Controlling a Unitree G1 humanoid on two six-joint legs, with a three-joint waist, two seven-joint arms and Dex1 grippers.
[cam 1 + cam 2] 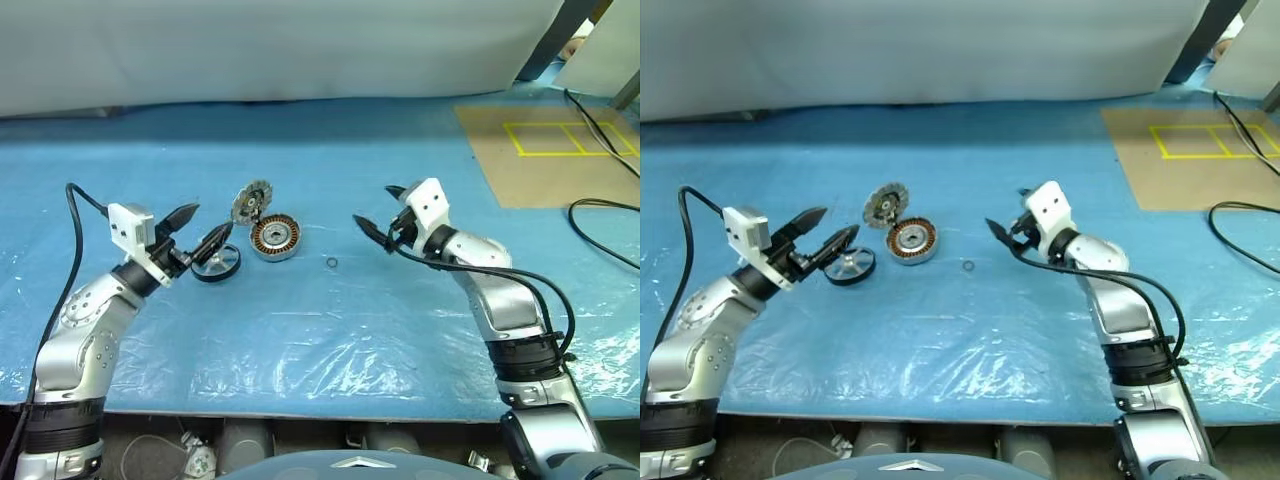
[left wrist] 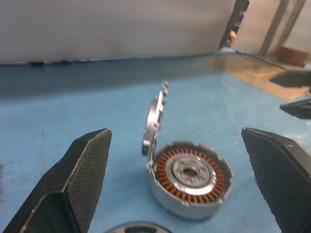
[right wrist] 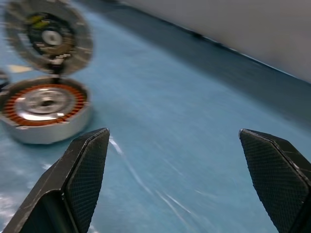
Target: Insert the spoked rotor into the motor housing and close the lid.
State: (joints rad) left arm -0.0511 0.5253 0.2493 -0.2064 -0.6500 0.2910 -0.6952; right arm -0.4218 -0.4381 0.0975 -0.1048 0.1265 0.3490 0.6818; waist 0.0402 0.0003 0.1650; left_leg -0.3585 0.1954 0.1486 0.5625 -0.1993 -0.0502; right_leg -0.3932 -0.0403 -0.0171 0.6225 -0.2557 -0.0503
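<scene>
The motor housing [image 1: 275, 238] lies on the blue cover, copper windings facing up. Its ribbed lid [image 1: 250, 203] stands tilted upright against the housing's far left edge. The spoked rotor [image 1: 216, 263] lies flat just left of the housing. My left gripper [image 1: 204, 232] hovers open right above the rotor, pointing toward the housing [image 2: 189, 178], nothing between its fingers. My right gripper [image 1: 382, 218] is open and empty, to the right of the housing [image 3: 44, 109], with a gap of table between them.
A small dark ring [image 1: 332, 263] lies on the cover between the housing and my right gripper. A brown board with yellow tape [image 1: 545, 150] sits at the far right, with black cables [image 1: 600, 215] beside it. A white wall [image 1: 260, 45] closes the back.
</scene>
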